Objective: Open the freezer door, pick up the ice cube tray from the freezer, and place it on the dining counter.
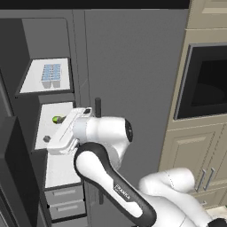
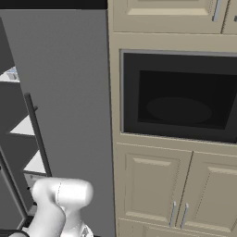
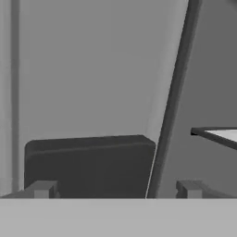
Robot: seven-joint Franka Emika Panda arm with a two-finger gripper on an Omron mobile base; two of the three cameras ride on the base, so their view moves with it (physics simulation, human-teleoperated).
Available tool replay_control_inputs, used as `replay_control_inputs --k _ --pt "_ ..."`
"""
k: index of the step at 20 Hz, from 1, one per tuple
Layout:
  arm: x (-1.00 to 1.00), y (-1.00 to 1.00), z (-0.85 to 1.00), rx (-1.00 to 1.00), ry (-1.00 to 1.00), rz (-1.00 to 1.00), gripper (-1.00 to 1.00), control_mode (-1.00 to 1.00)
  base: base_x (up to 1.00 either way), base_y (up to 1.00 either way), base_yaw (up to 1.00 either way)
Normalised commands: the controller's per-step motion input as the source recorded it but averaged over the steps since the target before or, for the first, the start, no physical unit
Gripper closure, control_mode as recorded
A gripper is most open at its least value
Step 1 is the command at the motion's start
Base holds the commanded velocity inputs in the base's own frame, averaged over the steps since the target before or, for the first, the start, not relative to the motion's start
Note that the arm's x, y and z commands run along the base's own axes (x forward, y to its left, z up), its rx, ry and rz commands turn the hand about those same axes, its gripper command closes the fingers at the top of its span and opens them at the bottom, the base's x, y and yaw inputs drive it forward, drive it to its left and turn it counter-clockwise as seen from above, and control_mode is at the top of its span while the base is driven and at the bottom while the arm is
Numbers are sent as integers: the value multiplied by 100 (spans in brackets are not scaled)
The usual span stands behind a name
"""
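Observation:
The freezer stands open, its white shelves showing. On the upper shelf lies the pale blue ice cube tray; a sliver of the tray peeks past the grey door at the left edge of the right base view. The freezer door is swung out at the far left, seen as a dark panel. My gripper hangs in front of the middle shelf, well below the tray. In the hand view the gripper is open with nothing between its fingertips. The dining counter is out of view.
A small green round item sits on the middle shelf beside my hand. Two grey drawers lie below. The wider plain grey door with its dark bar handle is to the right, then a black microwave in beige cabinets.

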Motion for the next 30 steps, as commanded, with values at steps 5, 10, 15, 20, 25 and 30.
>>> replay_control_inputs --k 5,10,15,20,25,30 --pt "0 -73 18 0 33 -26 -100 -100 0 0 0" --pt "-4 -77 8 0 30 -22 -100 -100 0 0 0" --pt "-15 -64 0 -2 23 -23 -100 -100 0 0 0" --pt "-8 -58 0 -7 17 -22 -100 -100 0 0 0" --pt "-13 -48 4 -11 3 -8 -100 -100 0 0 0" --pt "-19 -56 0 -11 0 -4 -100 -100 0 0 0"
